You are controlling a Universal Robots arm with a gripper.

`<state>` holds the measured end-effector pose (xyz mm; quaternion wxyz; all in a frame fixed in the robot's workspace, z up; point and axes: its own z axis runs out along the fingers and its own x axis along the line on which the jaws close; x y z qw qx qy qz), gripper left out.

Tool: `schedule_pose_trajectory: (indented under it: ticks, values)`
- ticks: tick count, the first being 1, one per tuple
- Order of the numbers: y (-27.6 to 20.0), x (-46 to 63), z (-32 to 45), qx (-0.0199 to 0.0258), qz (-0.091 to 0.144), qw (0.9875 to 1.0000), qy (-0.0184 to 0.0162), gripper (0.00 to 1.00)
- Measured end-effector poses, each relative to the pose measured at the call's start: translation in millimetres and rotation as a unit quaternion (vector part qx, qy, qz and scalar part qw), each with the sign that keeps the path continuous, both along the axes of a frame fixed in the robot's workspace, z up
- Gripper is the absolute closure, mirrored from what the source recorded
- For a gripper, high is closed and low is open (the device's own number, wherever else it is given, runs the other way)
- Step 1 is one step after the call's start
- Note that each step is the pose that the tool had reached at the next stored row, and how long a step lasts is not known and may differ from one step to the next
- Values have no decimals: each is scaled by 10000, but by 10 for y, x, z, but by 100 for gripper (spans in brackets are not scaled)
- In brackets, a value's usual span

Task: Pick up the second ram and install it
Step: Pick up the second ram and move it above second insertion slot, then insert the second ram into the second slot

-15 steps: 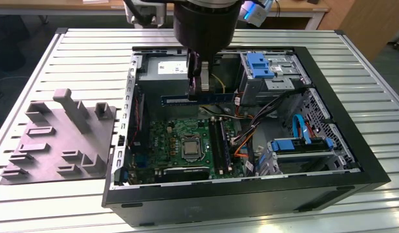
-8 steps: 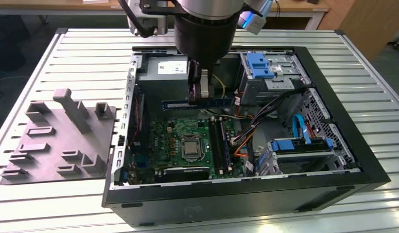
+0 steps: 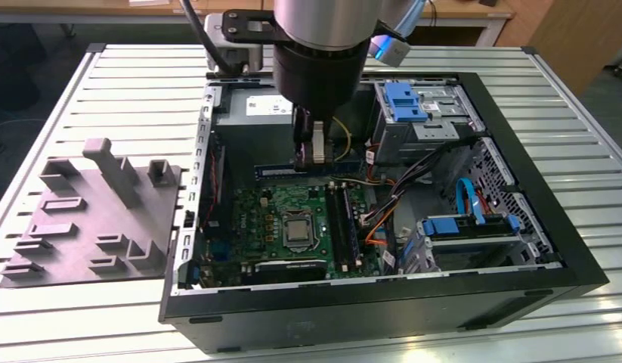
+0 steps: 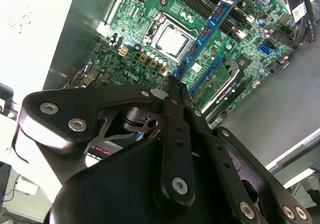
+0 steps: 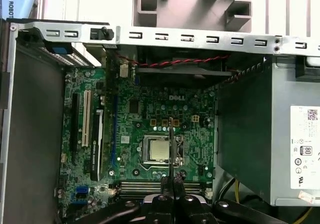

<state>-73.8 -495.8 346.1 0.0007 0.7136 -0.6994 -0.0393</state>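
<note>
Far over on the exterior view's left, grey moulded tray [image 3: 89,219] lying on the slatted table [image 3: 48,318]. Across now to the open tower case [image 3: 391,306]: gripper [image 3: 313,160] down inside, fingers [image 4: 174,119] clamped shut on the second ram [image 3: 275,171], holding the blue stick on edge above the motherboard [image 3: 260,219], close by the grey power supply [image 3: 252,110], not yet down in the black memory slots [image 3: 341,215]. Just past those, orange cables [image 3: 374,234]; further right again, blue drive caddies [image 3: 403,102] in their cage.

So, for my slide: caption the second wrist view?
Gripper holding a blue memory stick above the motherboard.
</note>
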Motion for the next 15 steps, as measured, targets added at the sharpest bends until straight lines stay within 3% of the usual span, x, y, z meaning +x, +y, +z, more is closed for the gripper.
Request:
schedule_pose_trajectory:
  ticks: [3, 15]
  values:
    - [0, 2, -36, 0, 0, 10000, -1, 88]
    - [0, 2, -37, 6, 0, 10000, -1, 88]
